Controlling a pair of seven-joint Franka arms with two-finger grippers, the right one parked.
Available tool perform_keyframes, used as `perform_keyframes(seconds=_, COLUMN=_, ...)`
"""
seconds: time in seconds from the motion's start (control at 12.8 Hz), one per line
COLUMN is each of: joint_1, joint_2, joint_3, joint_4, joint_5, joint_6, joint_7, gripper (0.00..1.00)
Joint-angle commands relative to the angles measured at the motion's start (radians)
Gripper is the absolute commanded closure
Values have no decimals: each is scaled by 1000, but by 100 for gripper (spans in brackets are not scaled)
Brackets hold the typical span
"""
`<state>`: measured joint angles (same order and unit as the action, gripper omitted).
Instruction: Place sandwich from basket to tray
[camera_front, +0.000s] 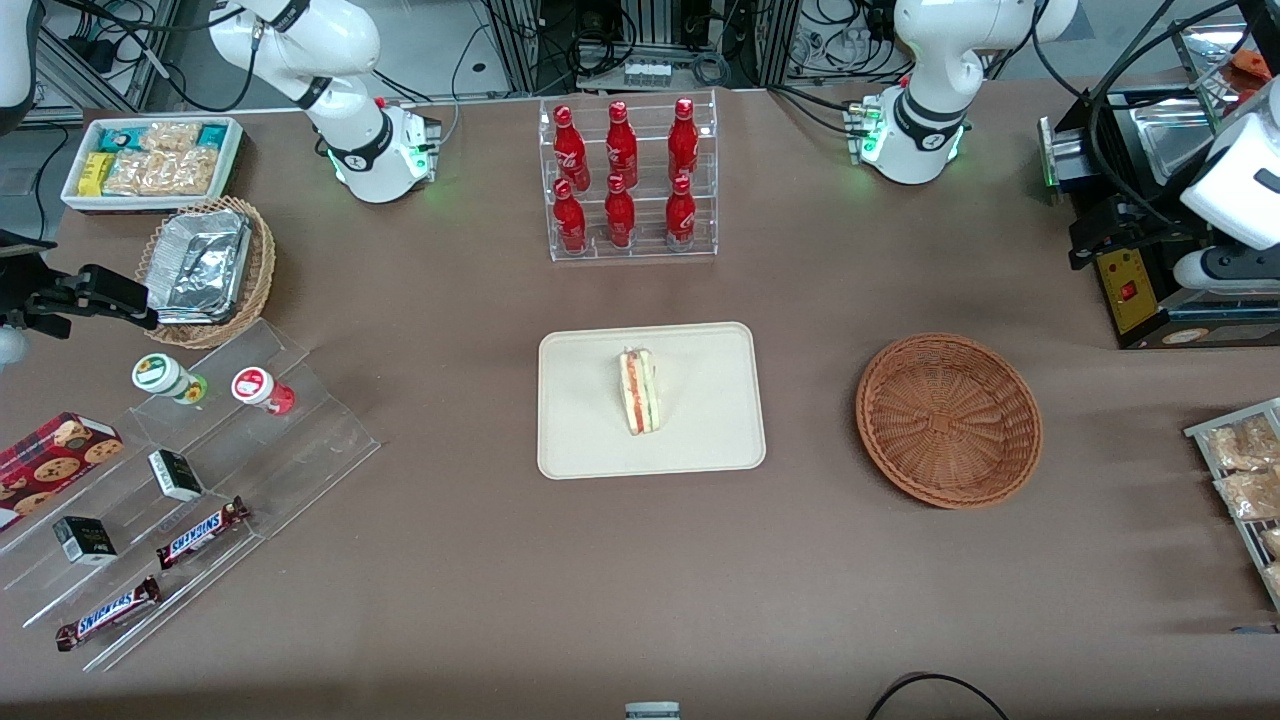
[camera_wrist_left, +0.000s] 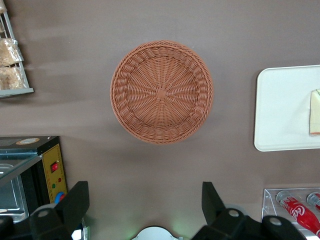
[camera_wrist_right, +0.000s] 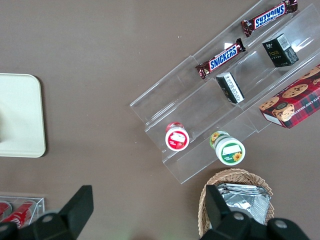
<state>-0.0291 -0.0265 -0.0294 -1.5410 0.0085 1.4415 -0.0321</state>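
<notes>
With the sandwich (camera_front: 640, 390) standing on the tray (camera_front: 570, 440) and the basket (camera_wrist_left: 161, 92) empty, my gripper (camera_wrist_left: 145, 207) hangs high above the table beside the basket, fingers wide apart and holding nothing, so only a careless descent could topple the wedge.

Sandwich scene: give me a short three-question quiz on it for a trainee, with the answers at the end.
1. True or false: the sandwich sits on the tray.
2. What does the basket hold? A) a sandwich B) nothing C) a bottle
3. Fill in: the gripper, above the table beside the basket, has its jaws ____.
Key: 1 true; 2 B; 3 open.
</notes>
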Motion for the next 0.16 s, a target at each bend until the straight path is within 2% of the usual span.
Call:
perform_keyframes(seconds=0.0, joint_1=20, joint_2=-15, joint_3=-12, joint_4=-8, joint_5=-2, joint_6=16, joint_7=29, gripper=1)
perform_keyframes(seconds=0.08, joint_1=17, joint_2=-1, joint_3=-12, joint_4=8, joint_5=-1, joint_6=13, joint_7=27, gripper=1)
